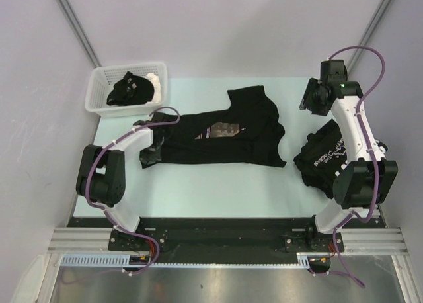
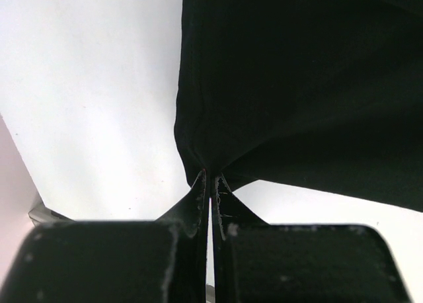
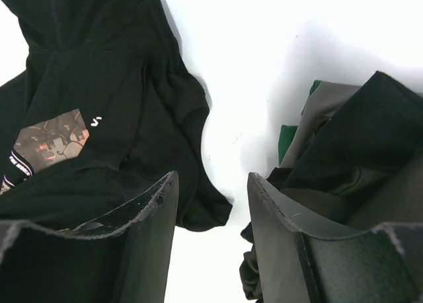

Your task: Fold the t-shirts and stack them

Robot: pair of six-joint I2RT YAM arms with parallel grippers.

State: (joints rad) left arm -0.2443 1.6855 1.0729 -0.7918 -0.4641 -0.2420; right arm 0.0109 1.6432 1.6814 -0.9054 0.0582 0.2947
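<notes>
Up close from the left wrist, left claw [image 2: 210,180] pinching t-shirt [image 2: 297,85] edge, unclear overhead, right claw [image 3: 212,177] spread

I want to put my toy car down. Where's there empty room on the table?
Best is the bare strip of table between the printed t-shirt and the near edge. Another lies behind that shirt, right of the white basket. Crowded: the right side, under the lettered t-shirt and the right arm.
</notes>
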